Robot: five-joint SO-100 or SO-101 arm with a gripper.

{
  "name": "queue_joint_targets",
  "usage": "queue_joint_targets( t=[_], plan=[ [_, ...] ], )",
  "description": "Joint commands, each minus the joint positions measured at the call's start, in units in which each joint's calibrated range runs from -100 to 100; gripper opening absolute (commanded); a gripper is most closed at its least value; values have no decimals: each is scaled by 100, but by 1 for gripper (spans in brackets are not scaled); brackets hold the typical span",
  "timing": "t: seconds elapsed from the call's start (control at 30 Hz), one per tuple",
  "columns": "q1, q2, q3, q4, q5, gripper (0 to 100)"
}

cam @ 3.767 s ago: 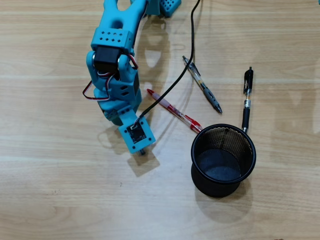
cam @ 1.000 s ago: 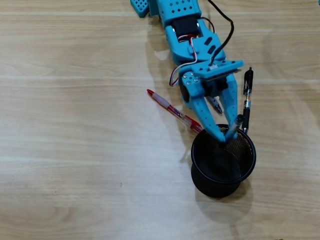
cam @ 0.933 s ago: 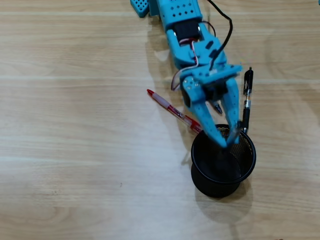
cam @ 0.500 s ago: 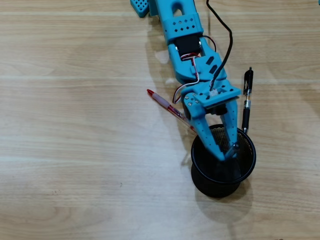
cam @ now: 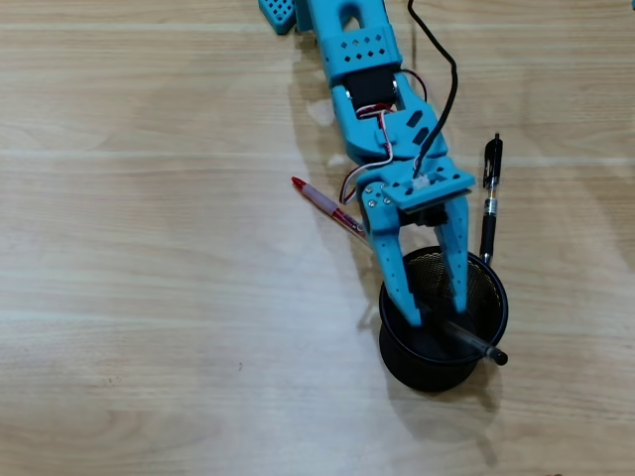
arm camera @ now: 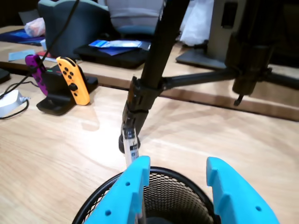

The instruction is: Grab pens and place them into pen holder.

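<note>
Blue tool (cam: 434, 315) spread open over pen holder (cam: 397, 349) at lower right, dark pen (cam: 474, 343) leaning inside, released.

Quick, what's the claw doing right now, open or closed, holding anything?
Claw: open over the pen holder, holding nothing; a pen leans inside the holder, its tip over the rim.

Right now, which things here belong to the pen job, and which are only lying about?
Job: pen holder, pen leaning in it, red pen, black pen, open gripper.
Lying about: orange controller, purple controller, black stand.
</note>
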Motion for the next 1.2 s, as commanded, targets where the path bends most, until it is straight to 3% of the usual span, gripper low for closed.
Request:
queue_joint_targets(
  t=[0.0,0.13,0.5,0.87,1.17],
  plan=[
    [43,-1166,-143,1225,461,12],
    [97,-2241,-224,3644,939,2],
    [16,-3913,-98,8379,1106,2],
    [224,-4543,1344,8758,1106,2],
    [824,-4459,1398,8758,1121,2]
  ],
)
